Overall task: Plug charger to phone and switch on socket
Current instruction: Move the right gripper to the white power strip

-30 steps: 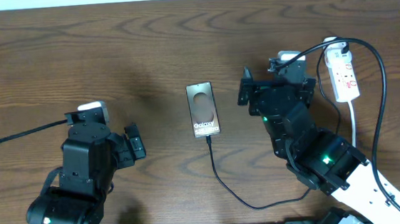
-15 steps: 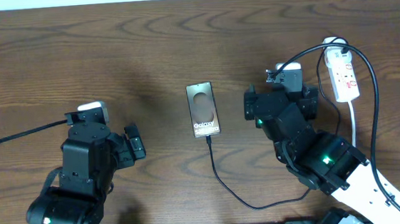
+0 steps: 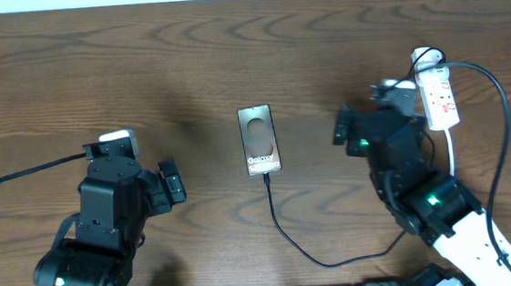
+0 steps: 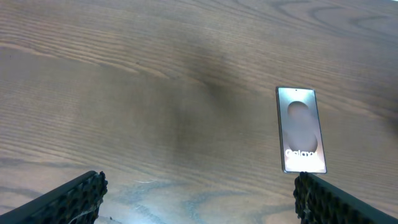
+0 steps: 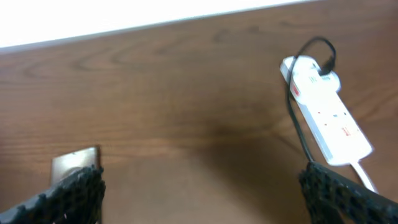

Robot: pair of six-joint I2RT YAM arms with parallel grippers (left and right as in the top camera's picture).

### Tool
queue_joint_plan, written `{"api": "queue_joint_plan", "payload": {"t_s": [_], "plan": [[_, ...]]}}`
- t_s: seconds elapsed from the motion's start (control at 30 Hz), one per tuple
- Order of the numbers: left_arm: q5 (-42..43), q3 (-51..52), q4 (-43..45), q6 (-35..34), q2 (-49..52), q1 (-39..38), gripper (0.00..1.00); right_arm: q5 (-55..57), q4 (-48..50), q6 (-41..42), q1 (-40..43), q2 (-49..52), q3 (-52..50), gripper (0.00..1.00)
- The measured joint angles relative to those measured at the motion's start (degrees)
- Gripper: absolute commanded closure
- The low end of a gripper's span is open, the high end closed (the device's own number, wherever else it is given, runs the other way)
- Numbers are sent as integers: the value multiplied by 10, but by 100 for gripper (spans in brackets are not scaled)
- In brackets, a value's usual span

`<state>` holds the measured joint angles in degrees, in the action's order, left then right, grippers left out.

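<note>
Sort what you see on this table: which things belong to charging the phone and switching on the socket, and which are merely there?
Belongs to the job: phone, charger cable, white power strip.
Merely there: wooden table, black lead to the left arm.

Only the top end of the phone [image 5: 76,160] shows in the right wrist view. The rest lies behind a fingertip [image 5: 68,193] of the right claw [image 5: 208,194] and past the bottom edge. That view is soft, so the switches on the socket [image 5: 329,118] cannot be read. Its white cord [image 5: 364,173] runs behind the other fingertip.

From overhead, the charger [image 3: 271,201] passes out of sight under the right arm [image 3: 415,194]. Whether its tip sits fully in the phone is too small to tell.

In the left wrist view, a fingertip of the left claw [image 4: 199,199] hides the counter [image 4: 155,93] just below the phone.
</note>
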<state>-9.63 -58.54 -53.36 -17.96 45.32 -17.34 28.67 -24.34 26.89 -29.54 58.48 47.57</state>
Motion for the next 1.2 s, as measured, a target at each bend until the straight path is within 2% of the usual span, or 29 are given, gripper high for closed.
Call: {"api": "queue_joint_plan", "payload": {"t_s": [0.1,0.23,0.43,0.57,0.77,0.93,1.1,1.2], "plan": [[0,0,0,0,0,0,2,-57,89,3,57,-52,-76,1],[-2,0,0,0,0,0,2,-111,158,3,125,-155,-174,1],[-2,0,0,0,0,0,2,-146,191,3,210,-330,-285,1],[-2,0,0,0,0,0,2,-179,199,3,258,-395,-310,1],[-2,0,0,0,0,0,2,-229,280,49,262,-366,-310,1],[-2,0,0,0,0,0,2,-240,300,95,260,-307,-308,1],[-2,0,0,0,0,0,2,-248,189,99,291,-228,-259,1],[-2,0,0,0,0,0,2,-263,118,100,321,-168,-195,1]]}}
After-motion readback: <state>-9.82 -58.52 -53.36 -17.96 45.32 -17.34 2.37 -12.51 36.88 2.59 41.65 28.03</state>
